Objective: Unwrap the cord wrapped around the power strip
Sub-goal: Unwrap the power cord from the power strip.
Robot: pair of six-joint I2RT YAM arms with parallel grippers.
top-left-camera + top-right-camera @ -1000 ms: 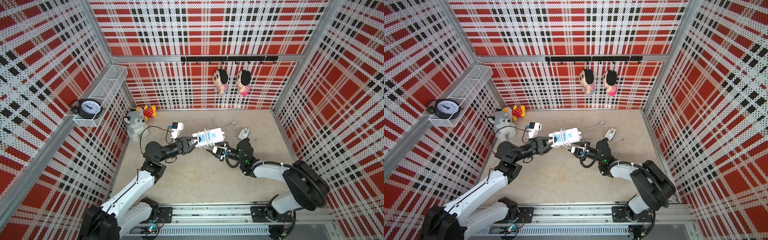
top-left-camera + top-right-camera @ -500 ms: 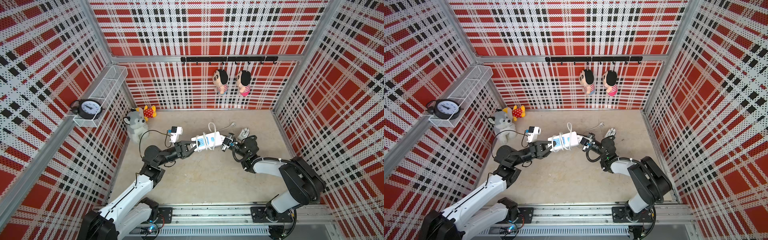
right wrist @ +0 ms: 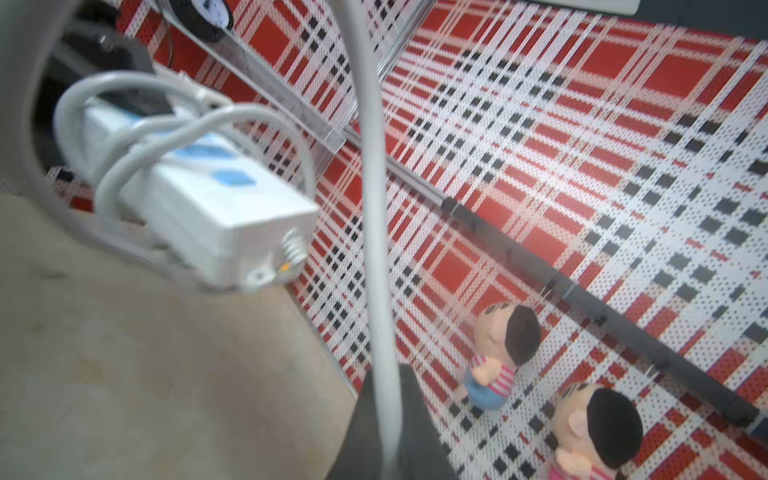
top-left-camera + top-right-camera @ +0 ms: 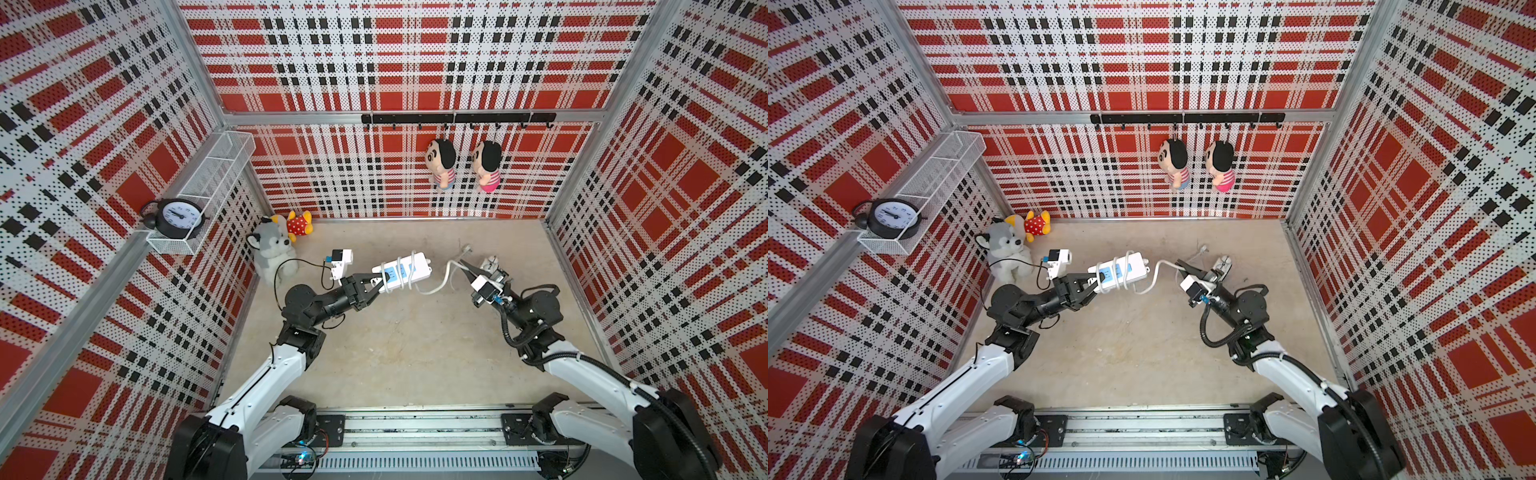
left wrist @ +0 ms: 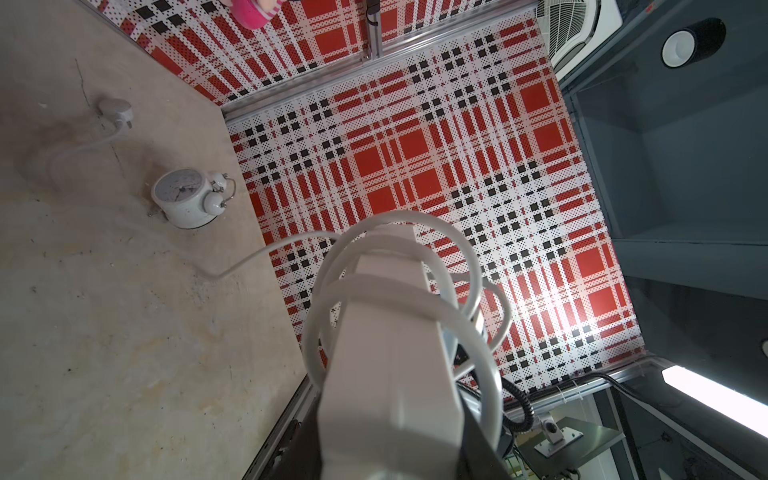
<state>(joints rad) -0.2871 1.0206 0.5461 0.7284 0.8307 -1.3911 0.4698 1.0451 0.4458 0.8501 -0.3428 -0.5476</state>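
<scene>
The left gripper (image 4: 380,285) clamps one end of the strip (image 4: 405,270), held mid-floor between the two arms with its blue sockets up — several loops of cord (image 4: 447,274) wrapped round it. One loose length sags from the strip and rises to the right gripper (image 4: 460,265), whose jaws are pressed together on it — the right wrist view shows the pinch. Beyond it the cord trails to its plug (image 4: 466,249) on the floor, near a white clock (image 5: 187,199).
</scene>
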